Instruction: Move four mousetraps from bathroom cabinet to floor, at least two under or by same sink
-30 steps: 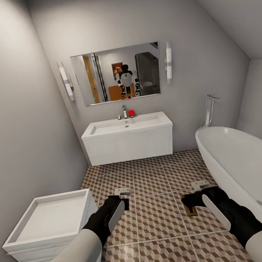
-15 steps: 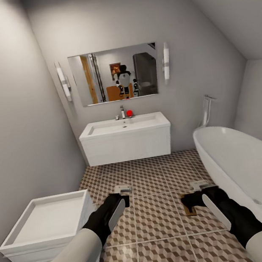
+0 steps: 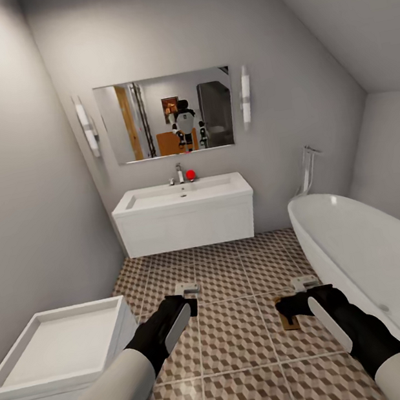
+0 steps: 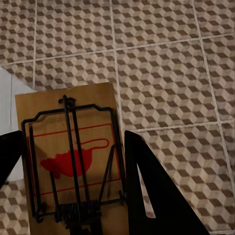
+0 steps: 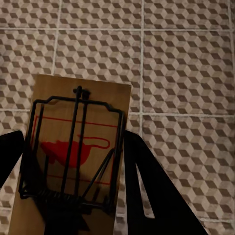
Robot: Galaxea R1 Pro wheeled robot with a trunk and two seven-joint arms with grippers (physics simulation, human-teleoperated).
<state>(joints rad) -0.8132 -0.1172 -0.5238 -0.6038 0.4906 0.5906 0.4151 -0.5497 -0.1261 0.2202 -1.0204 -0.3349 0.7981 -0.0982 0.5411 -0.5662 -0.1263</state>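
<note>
Head view: we hold our left gripper (image 3: 187, 307) and right gripper (image 3: 286, 311) low over the tiled floor (image 3: 235, 325), well short of the sink (image 3: 181, 198). Each wrist view shows a mousetrap (image 4: 71, 161) (image 5: 76, 156) clamped between black fingers (image 4: 156, 196) (image 5: 156, 196), above the tiles.

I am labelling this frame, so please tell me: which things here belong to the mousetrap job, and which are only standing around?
Job things: mousetrap in left hand; mousetrap in right hand; bathroom floor; sink.

Standing around: bathtub; mirror; wall lights; faucet; white box unit.
</note>
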